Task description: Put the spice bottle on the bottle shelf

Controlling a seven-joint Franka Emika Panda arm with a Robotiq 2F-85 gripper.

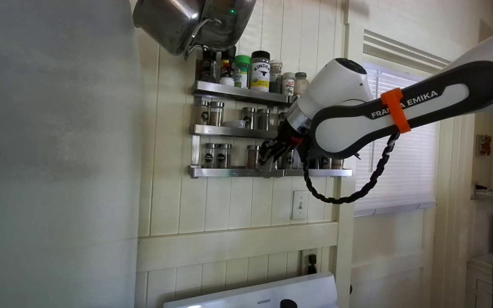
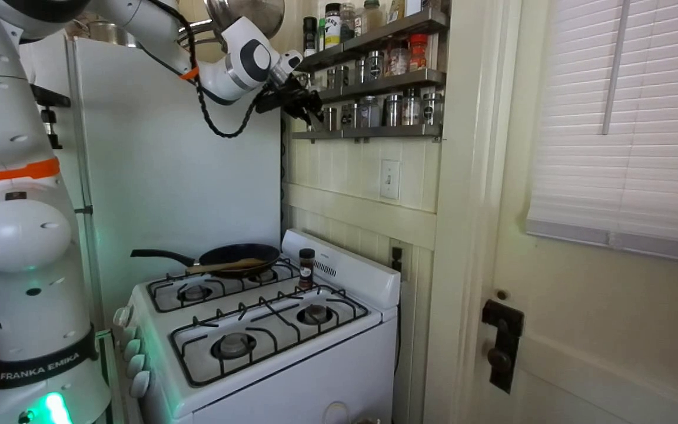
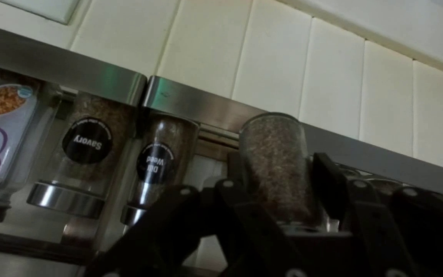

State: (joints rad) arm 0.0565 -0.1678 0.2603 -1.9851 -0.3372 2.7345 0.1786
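The spice bottle (image 3: 273,165), clear glass with brown flakes inside, stands between the two fingers of my gripper (image 3: 281,173), which is shut on it. Its base overlaps the lowest rail in the wrist view, where the picture is upside down; the fingers partly hide its cap end. In an exterior view the bottle (image 1: 266,164) leans at a tilt in front of the lowest tier, under the dark gripper (image 1: 271,154). The bottle shelf (image 1: 236,172) is a silver three-tier wall rack, also seen with the gripper (image 2: 311,112) at its far end. Whether bottle and rail touch, I cannot tell.
A Dill Weed jar (image 3: 160,161) and a Savory jar (image 3: 90,150) sit on the lowest tier beside the bottle. Steel pots (image 1: 195,25) hang above the rack. Below, the stove (image 2: 280,330) bears a frying pan (image 2: 239,257) and a dark-capped bottle (image 2: 306,268).
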